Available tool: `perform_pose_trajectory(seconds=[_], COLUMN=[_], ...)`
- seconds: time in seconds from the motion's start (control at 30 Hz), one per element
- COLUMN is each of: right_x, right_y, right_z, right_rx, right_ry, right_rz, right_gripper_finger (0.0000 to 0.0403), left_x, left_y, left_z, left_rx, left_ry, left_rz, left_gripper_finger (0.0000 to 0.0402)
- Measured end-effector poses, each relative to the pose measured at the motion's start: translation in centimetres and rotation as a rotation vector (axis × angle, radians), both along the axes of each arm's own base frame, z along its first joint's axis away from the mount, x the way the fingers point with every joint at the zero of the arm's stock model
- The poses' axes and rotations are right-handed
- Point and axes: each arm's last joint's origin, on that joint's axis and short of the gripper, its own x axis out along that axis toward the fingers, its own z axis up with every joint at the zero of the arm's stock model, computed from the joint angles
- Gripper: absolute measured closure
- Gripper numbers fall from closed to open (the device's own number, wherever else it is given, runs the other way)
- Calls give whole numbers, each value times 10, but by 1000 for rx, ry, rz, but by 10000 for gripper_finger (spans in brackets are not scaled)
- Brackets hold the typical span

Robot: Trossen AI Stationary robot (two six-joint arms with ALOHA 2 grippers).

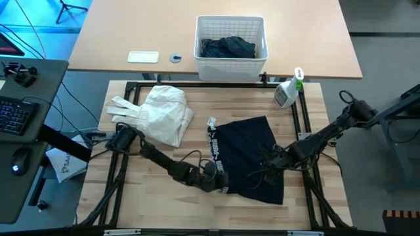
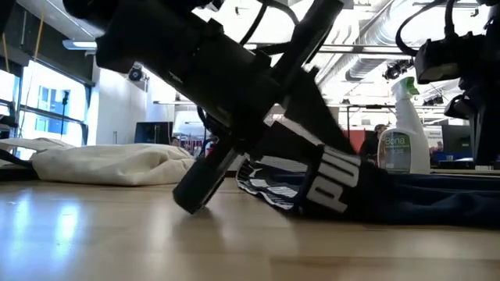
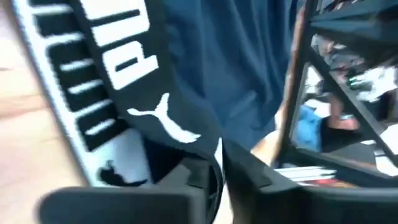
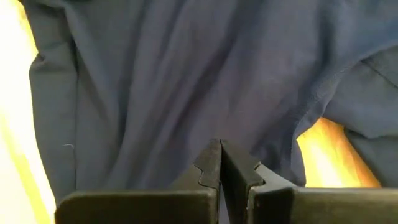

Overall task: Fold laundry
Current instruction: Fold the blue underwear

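Observation:
A dark navy garment (image 1: pixel 252 154) with a black-and-white lettered waistband (image 1: pixel 215 147) lies spread on the table's middle, also seen in the low view (image 2: pixel 437 195). My left gripper (image 1: pixel 211 176) is at the near end of the waistband, shut on it. My right gripper (image 1: pixel 268 160) is over the garment's middle, shut on its cloth (image 4: pixel 186 74). More dark laundry (image 1: pixel 228 47) sits in the white basket (image 1: pixel 231 67) beyond the far edge. My left gripper (image 3: pixel 221 177) pinches the waistband's edge (image 3: pixel 214 146) beside the white logo, between its two fingers. In the low view the waistband (image 2: pixel 332 183) stands raised off the table there. My right gripper (image 4: pixel 219 158) is shut on the navy cloth near the garment's middle (image 4: pixel 214 134), pointing steeply down, its arm coming from the table's right. Creases run out from the fingertips. One layer or several, I cannot tell. The rest of the garment lies on the table.
A cream-white garment (image 1: pixel 161 111) lies heaped at the far left of the table (image 2: pixel 109 164). A spray bottle (image 1: pixel 287 93) stands at the far right corner (image 2: pixel 404 129). Black frame rails (image 1: pixel 305 121) border the table. Bare wood (image 1: pixel 164 196) shows along the near left.

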Motion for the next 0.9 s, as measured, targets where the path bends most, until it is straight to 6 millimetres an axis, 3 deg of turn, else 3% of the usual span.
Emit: perform_pose_trajectory(seconds=[0.07,0.23,0.33,0.47,0.6,0.7,0.9], right_x=[-1,-4,-4,-3,0,-10,-31], right_y=[0,4,6,12,24,26,15], right_z=[1,2,3,5,6,-11,-46], right_rx=[3,3,7,69,129,136,204], right_ry=[-4,-8,-14,-38,-119,-127,-67], right_rz=[4,24,32,71,193,234,58], right_gripper_finger=[403,403,403,398,372,356,351], left_x=[-1,-7,-12,-8,-10,-10,-21], left_y=[-5,-21,-26,-32,-32,-33,-39], left_z=[6,38,39,51,49,49,47], left_rx=[56,170,250,280,297,298,297], left_ry=[20,133,218,179,200,203,282], left_rz=[-31,-83,-84,-102,-112,-114,-150], left_gripper_finger=[393,399,399,401,401,401,401])
